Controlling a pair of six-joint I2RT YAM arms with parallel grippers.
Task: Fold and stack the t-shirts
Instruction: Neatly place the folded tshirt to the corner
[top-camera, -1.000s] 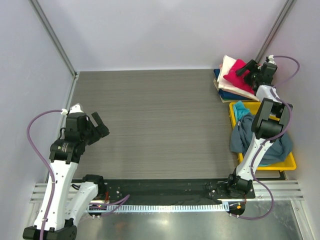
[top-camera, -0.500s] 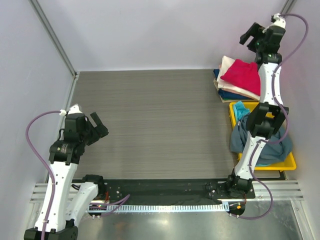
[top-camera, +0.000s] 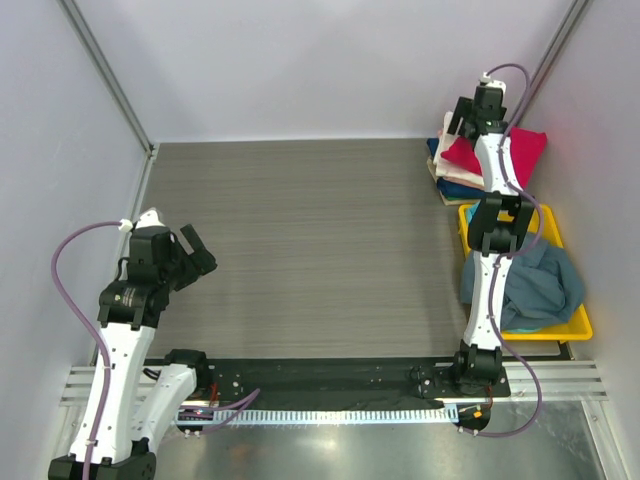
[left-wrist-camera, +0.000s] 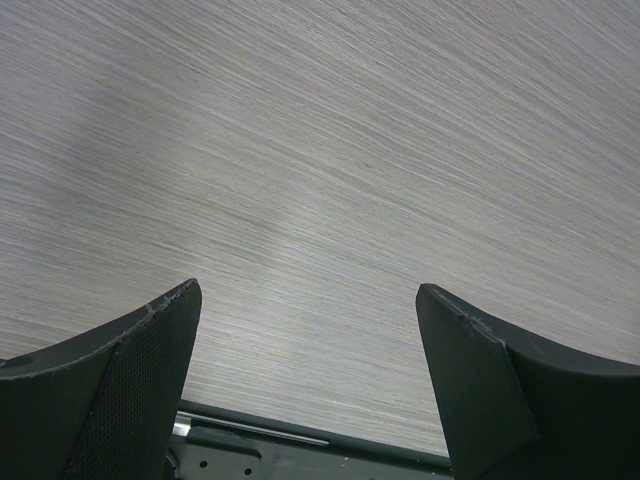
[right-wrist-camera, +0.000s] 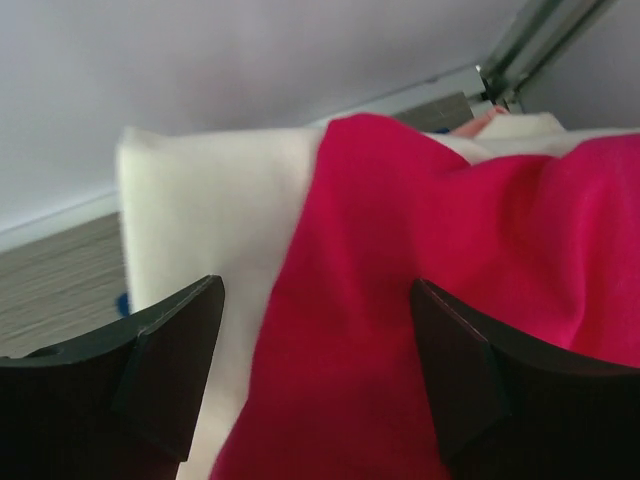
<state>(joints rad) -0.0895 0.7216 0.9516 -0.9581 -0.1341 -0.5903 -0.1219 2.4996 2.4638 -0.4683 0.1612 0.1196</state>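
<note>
Directly under the right gripper, the crimson-pink t-shirt is being seen lying on the cream-white t-shirt; its jaws are being held spread. The left gripper is being held spread over the table.

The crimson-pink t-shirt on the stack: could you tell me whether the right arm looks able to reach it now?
Probably yes: the right gripper is open right over the crimson-pink t-shirt, which tops the stack with nothing covering it.
</note>
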